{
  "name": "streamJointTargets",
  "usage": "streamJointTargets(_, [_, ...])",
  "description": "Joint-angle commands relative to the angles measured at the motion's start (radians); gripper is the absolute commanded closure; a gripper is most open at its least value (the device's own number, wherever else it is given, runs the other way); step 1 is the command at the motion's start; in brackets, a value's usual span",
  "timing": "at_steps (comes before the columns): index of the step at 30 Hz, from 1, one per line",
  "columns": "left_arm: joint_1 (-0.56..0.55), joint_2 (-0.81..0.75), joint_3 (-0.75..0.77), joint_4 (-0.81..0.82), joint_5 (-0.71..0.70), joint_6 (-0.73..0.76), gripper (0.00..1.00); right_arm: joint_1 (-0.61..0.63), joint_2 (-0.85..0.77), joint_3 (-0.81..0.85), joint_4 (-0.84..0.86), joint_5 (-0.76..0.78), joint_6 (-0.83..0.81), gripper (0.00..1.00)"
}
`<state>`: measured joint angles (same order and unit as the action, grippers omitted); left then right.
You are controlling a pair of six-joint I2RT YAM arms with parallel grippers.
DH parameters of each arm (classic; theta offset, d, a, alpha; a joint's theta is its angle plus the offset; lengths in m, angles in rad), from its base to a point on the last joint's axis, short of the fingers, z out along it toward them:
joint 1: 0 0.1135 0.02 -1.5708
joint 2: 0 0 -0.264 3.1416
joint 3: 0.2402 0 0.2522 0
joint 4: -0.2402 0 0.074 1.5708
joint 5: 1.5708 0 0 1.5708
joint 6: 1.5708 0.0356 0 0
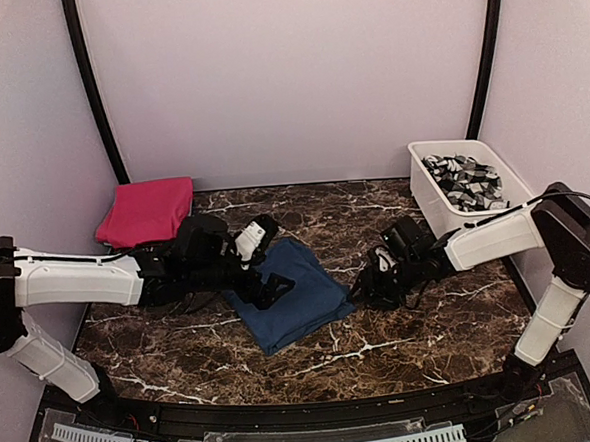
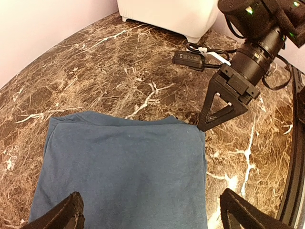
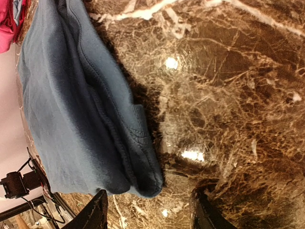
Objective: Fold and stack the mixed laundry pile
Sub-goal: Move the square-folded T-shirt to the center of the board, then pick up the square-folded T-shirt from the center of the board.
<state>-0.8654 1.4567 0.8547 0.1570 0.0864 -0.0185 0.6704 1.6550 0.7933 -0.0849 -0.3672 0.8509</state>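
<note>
Both sets of jaws stand apart and hold nothing. The left gripper [image 2: 152, 217] is spread wide over the dark blue garment [image 1: 289, 291], with a fingertip showing at each side of the cloth in the left wrist view. The right gripper [image 3: 150, 214] has the garment's corner between its two tips. The dark blue garment lies folded flat in the middle of the marble table [image 1: 383, 346], between the two grippers. The magenta garment [image 1: 146, 210] lies folded at the far left corner, well apart from it. A white tub [image 1: 429, 201] at the far right holds grey-and-white patterned cloth [image 1: 465, 181]. A small black camera [image 2: 188, 58] with a cable is mounted on the right gripper. The left arm [image 1: 78, 279] stretches low from the left edge, its wrist over the garment's left side. The right arm [image 1: 491, 239] reaches in from the right with its elbow raised and its gripper angled down. One finger is just beside the garment's right corner; whether it touches the cloth cannot be told.
</note>
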Motion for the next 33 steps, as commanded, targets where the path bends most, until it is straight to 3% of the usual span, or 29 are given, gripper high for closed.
streamJointTargets(1, [-0.078, -0.035, -0.066, 0.033, -0.071, 0.090, 0.01, 0.001, 0.051, 0.029, 0.040, -0.049, -0.010, 0.48])
streamJointTargets(8, [-0.160, -0.033, -0.157, 0.143, -0.117, 0.140, 0.01, -0.003, 0.109, 0.045, 0.154, -0.141, 0.035, 0.64])
streamJointTargets(14, [-0.203, -0.030, -0.179, 0.170, -0.130, 0.178, 0.02, -0.006, 0.052, 0.055, 0.140, -0.142, 0.046, 1.00])
streamJointTargets(26, [-0.368, 0.151, -0.111, 0.274, -0.403, 0.195, 0.07, -0.003, -0.091, 0.069, 0.148, -0.185, 0.100, 1.00])
streamJointTargets(33, [-0.466, 0.361, 0.054, 0.277, -0.758, 0.199, 0.07, 0.013, -0.104, 0.067, 0.166, -0.185, 0.126, 1.00])
